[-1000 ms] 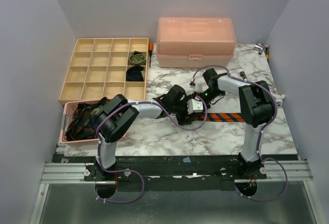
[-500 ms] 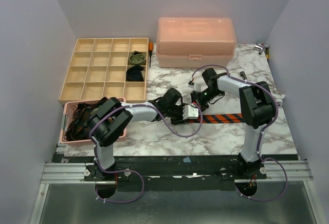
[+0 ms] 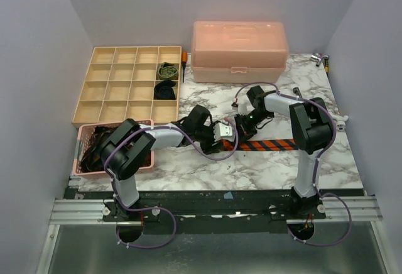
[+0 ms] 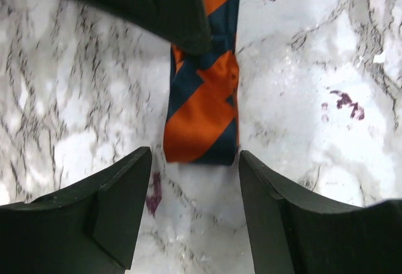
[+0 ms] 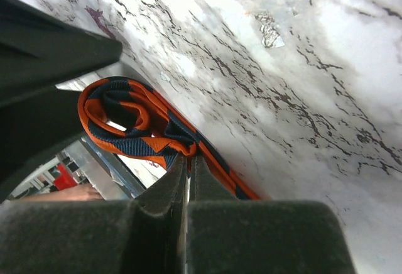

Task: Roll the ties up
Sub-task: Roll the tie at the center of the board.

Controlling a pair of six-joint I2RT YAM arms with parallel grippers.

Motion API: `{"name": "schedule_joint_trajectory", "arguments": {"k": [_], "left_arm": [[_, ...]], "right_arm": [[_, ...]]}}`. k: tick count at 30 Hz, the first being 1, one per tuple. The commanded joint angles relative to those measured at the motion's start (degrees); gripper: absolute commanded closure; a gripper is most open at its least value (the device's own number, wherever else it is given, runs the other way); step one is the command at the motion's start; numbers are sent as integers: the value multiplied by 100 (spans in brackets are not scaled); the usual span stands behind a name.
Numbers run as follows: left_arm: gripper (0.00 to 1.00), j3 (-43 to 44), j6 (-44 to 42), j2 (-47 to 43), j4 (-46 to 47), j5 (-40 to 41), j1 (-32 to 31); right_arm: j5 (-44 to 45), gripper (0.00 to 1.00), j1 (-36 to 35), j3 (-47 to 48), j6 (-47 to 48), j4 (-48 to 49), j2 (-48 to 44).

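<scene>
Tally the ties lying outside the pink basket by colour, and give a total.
orange-and-navy striped tie: 1
olive green rolled tie: 1
black rolled tie: 1
Total: 3

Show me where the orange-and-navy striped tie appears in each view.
Top external: striped tie flat, right of centre.
Left wrist: striped tie upper centre, end between open left hand fingers.
Right wrist: striped tie curled left of centre, at shut right hand.
Shared landmark: marble table.

Lab test booth: plain grey walls around a marble-patterned table, aluminium rail.
</scene>
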State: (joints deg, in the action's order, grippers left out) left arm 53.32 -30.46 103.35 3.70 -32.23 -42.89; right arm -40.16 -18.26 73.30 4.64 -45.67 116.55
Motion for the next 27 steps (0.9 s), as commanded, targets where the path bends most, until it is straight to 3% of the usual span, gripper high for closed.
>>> {"name": "schedule_joint_trajectory", "arguments": {"k": [1, 9, 16, 27], "left_arm": [[40, -378, 27, -287, 302, -512, 115], [44, -240, 176, -143, 547, -558, -37], [59, 105, 278, -139, 398, -403, -216], [55, 831, 655, 573, 220, -53, -454]], "right_arm": [[806, 100, 33, -244, 247, 326, 244], [790, 100, 34, -292, 212, 401, 300], [734, 100, 33, -255, 217, 401, 321], [611, 100, 34, -285, 129, 446, 302]]}}
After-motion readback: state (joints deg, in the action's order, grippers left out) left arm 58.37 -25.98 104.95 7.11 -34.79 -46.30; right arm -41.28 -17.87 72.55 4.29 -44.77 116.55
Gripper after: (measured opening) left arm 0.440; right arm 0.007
